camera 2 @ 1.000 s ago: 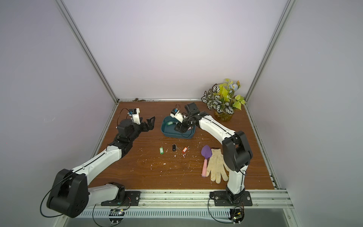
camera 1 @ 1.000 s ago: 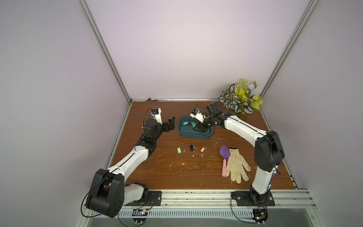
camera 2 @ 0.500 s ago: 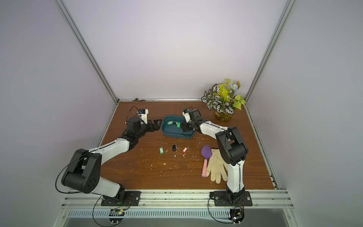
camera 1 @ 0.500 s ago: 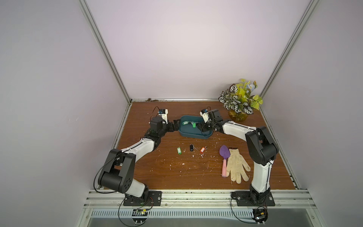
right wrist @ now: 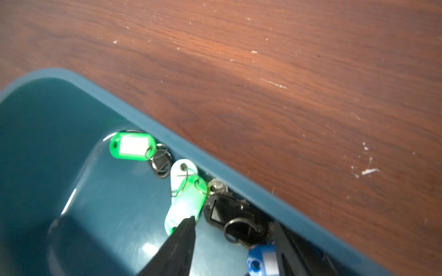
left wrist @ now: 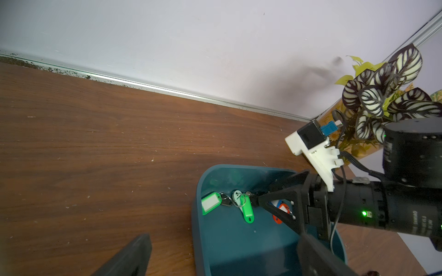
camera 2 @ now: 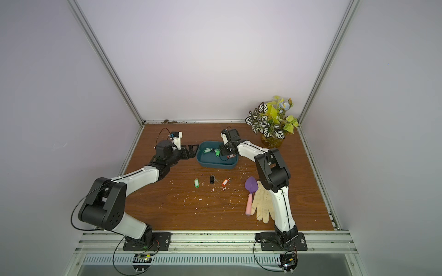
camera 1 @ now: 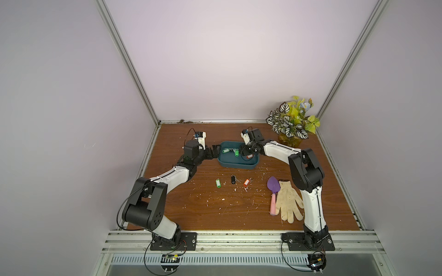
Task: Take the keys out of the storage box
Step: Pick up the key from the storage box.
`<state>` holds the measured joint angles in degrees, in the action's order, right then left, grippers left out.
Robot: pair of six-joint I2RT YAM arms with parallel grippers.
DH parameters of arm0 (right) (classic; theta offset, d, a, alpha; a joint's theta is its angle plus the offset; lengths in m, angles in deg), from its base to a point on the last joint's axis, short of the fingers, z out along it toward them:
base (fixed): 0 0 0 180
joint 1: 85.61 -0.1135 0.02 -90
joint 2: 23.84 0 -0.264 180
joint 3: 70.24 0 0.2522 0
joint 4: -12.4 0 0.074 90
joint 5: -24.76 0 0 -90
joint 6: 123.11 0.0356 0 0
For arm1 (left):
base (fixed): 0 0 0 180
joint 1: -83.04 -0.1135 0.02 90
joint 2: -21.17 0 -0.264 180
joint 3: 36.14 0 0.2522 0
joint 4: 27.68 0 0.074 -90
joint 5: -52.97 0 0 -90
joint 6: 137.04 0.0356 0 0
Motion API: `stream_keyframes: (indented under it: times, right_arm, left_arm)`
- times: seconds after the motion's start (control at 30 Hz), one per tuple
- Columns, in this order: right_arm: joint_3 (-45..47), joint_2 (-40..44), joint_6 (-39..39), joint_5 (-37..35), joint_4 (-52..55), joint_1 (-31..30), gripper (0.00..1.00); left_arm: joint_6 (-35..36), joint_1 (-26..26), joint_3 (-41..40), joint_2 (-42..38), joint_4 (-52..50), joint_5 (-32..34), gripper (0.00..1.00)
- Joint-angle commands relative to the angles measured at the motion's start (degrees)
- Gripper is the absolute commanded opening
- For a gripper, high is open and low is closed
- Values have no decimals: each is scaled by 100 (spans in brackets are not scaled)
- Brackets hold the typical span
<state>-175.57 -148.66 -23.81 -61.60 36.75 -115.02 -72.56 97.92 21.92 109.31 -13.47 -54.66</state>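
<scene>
Right gripper (camera 1: pixel 247 154) is the nearer one: black key (right wrist: pixel 222 215) lies between its jaws, inside the box (camera 1: pixel 235 165).
Both top views: 3 keys (camera 1: pixel 232 179) out on the table (camera 1: pixel 215 210); left gripper (camera 1: pixel 213 153) wide open, empty, at box's left end. Left wrist: right tip beside green key (left wrist: pixel 247 210). Right wrist: jaws half open astride black key, long axis along the far wall; probably not gripped, blurry.

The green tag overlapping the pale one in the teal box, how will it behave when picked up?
The green tag looks like thin hard plastic: probably stiff and light. A ring from the pale tag lies across it, so that may snag. Its key, on a loose ring, would likely dangle.
</scene>
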Motion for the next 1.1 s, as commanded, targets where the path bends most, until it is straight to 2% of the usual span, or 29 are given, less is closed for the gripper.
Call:
stream_keyframes:
  times: [0.0, 0.1, 0.27, 0.53, 0.93, 1.07]
  right_arm:
    - [-439, -111, -178, -260, 398, -111, 59]
    - [-713, -307, -249, -431, 620, -164, 56]
    - [-1088, -545, -322, -612, 845, -210, 47]
    - [-1594, -798, -582, -912, 1153, -257, 28]
    - [-1635, -519, -935, -1123, 1165, -311, 0]
    - [-1651, -359, -999, -976, 1121, -311, 0]
  left_arm:
    - [-7, -63, 115, 24, -91, -47, 99]
    - [7, -63, 102, -20, -107, -12, 99]
    - [21, -60, 86, -53, -132, 5, 99]
    - [44, -59, 71, -95, -165, 58, 99]
    - [38, -57, 86, -86, -177, 77, 99]
    - [38, -63, 82, -96, -180, 93, 99]
